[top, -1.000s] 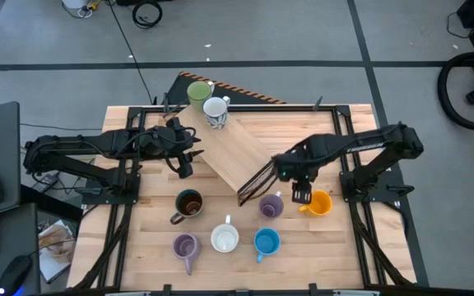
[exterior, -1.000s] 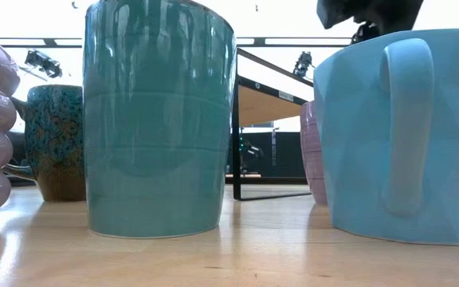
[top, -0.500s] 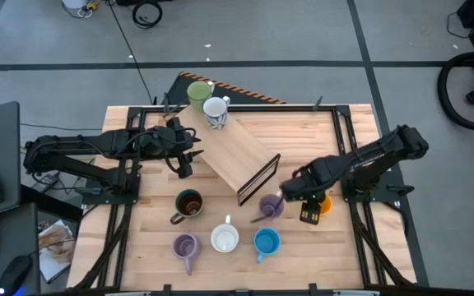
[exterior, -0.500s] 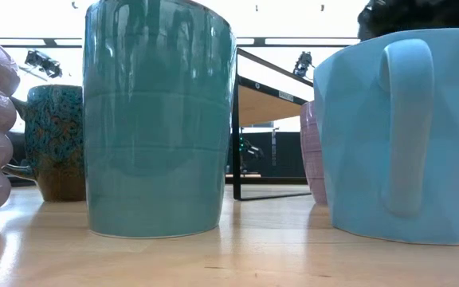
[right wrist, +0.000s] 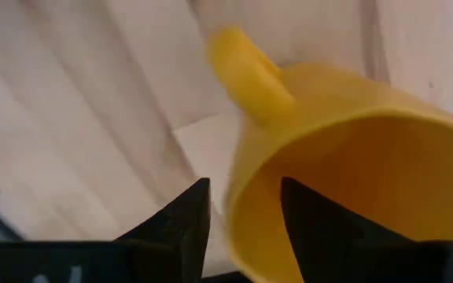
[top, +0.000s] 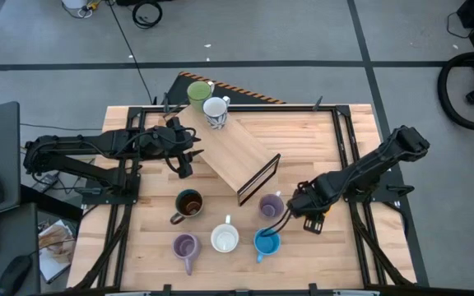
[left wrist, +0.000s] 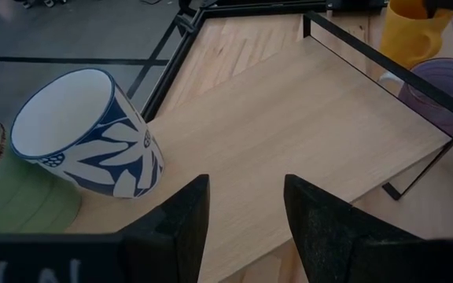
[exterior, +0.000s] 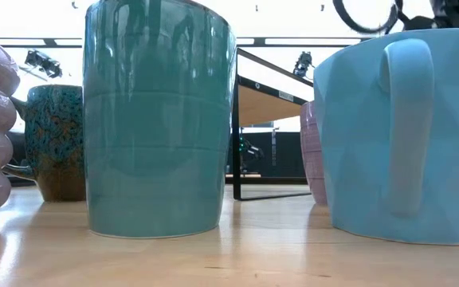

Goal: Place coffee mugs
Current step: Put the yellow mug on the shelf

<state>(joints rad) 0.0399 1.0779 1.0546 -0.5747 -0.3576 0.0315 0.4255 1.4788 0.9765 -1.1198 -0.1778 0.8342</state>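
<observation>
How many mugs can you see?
8: green and patterned at the table's far edge; brown, lavender, white, blue in front; another lavender beside the shelf; orange under the right gripper, mostly hidden.

Wooden table (top: 352, 247) bearing a tilted shelf board (top: 235, 154) and scattered mugs (top: 225, 239).

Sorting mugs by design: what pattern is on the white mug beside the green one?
Dark blue leaf shapes on the white mug, beside the green mug; clearest in the left wrist view.

Bare table (top: 352, 263) right of blue mug (top: 267, 242), lavender mug (top: 271, 205) apparently crowding rack (top: 239, 156) edge
</observation>
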